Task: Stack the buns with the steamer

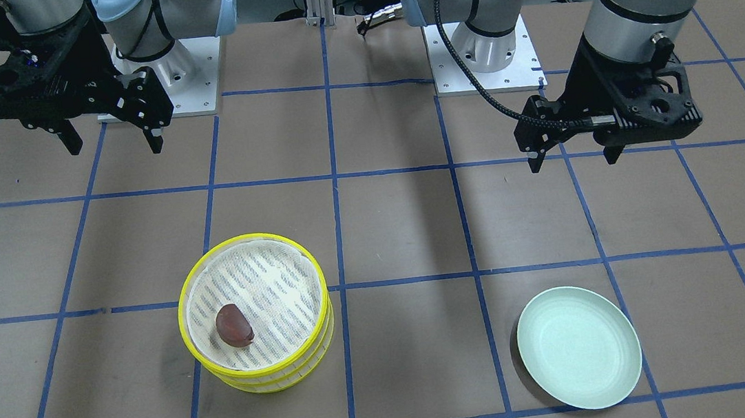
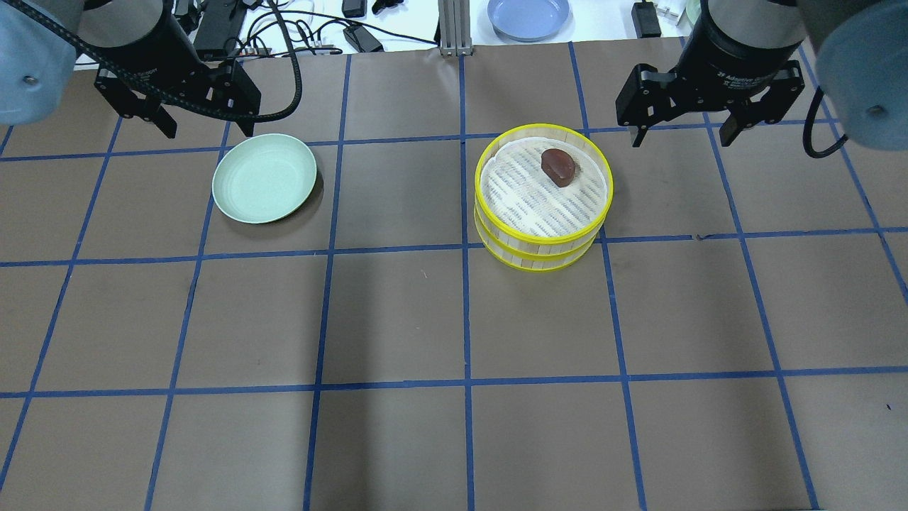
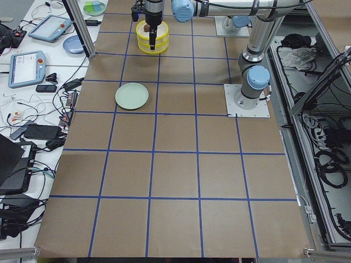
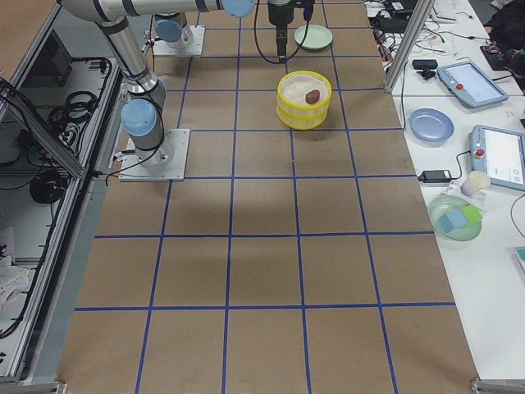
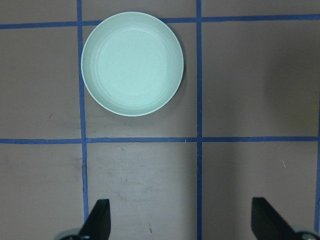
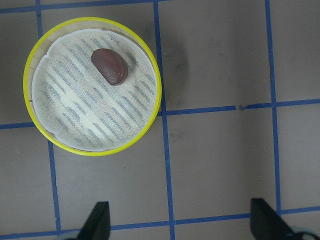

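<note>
Up top, red-brown bun on stacked yellow-rimmed steamer — L end effector, R end effector both spread.

Right wrist, overhead views both look down on steamer

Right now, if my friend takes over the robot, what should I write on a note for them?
Grippers: the left gripper hangs above the table by the mint-green plate, jaws open, holding nothing. The right gripper hangs beside the steamer tiers, jaws open, holding nothing.
Things: the two tiers are stacked. The brown bun lies on the top tier's liner. The plate holds nothing.
Done: tiers stacked, brown bun in.
Left: the white bun shows in no view. It may be hidden in the lower tier, so check first.
</note>
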You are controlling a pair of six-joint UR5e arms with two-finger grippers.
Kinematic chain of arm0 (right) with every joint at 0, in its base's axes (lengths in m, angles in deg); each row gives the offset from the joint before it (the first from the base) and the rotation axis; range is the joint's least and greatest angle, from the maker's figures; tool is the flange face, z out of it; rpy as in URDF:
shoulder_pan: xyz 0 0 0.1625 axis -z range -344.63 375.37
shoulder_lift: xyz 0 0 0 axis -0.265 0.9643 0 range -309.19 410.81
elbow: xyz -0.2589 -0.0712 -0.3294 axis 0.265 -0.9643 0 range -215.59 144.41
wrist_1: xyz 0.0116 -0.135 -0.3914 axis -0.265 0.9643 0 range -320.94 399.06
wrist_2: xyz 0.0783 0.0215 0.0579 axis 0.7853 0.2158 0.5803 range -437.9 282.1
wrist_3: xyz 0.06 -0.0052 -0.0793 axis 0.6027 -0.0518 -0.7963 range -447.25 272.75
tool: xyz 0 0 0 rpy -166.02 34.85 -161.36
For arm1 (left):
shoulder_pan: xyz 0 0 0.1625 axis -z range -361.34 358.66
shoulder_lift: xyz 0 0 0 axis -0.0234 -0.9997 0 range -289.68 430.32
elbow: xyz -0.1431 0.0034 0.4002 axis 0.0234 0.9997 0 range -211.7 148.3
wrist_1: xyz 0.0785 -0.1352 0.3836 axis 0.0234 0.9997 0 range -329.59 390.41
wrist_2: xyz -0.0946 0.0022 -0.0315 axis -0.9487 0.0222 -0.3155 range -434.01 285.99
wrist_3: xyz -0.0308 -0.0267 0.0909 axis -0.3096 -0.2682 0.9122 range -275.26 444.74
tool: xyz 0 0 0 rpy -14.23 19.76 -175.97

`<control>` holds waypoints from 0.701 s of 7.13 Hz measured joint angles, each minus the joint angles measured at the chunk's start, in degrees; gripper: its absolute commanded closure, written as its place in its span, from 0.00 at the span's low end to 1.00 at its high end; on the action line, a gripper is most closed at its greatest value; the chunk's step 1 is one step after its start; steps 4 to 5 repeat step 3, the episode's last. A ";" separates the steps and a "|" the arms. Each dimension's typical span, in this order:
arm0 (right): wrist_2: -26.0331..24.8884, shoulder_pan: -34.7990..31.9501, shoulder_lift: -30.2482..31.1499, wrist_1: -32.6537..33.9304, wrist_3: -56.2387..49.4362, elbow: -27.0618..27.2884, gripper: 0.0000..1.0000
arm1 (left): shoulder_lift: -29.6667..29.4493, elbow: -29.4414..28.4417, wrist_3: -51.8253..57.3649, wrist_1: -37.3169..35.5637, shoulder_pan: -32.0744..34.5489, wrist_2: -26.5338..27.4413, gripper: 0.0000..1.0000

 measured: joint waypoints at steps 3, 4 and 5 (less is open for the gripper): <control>0.00 0.00 0.04 -0.01 0.00 0.00 0.00 | -0.08 0.00 0.01 0.32 -0.44 0.38 0.00; 0.00 0.00 0.04 -0.01 0.00 0.00 0.00 | -0.08 0.00 0.01 0.32 -0.44 0.38 0.00; 0.00 0.00 0.04 -0.01 0.00 0.00 0.00 | -0.08 0.00 0.01 0.32 -0.44 0.38 0.00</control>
